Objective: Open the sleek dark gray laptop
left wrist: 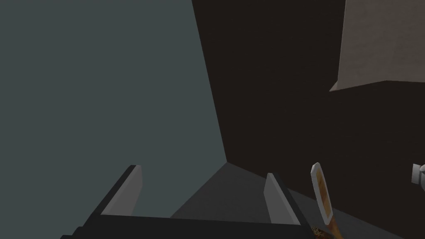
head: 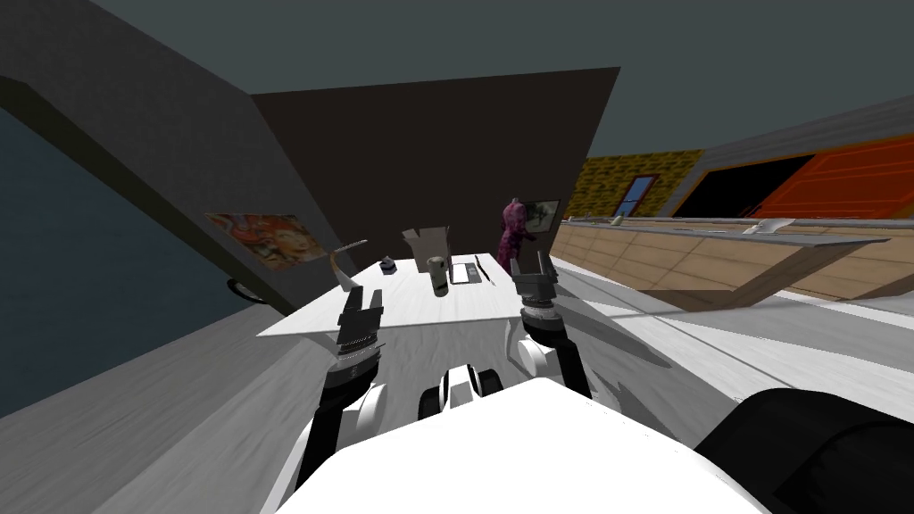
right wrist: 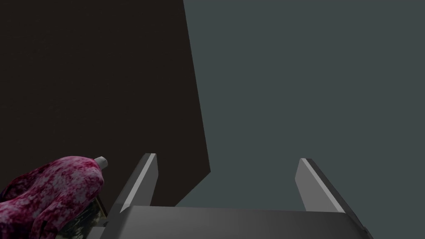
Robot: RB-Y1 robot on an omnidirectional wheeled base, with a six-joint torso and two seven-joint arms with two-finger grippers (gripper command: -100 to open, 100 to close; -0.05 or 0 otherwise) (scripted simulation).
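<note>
Both arms reach forward side by side, wrists tipped upward. The left gripper (left wrist: 203,176) holds its fingers (left wrist: 132,189) spread wide, nothing between them. The right gripper (right wrist: 227,164) is spread likewise and seems to reach slightly farther forward.

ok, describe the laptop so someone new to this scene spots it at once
Find the white table straight ahead, then look to its far end by the open cardboard box. The laptop lies flat there, between an upright cylinder and a thin dark stick. It is the only flat grey rectangle among them.
</note>
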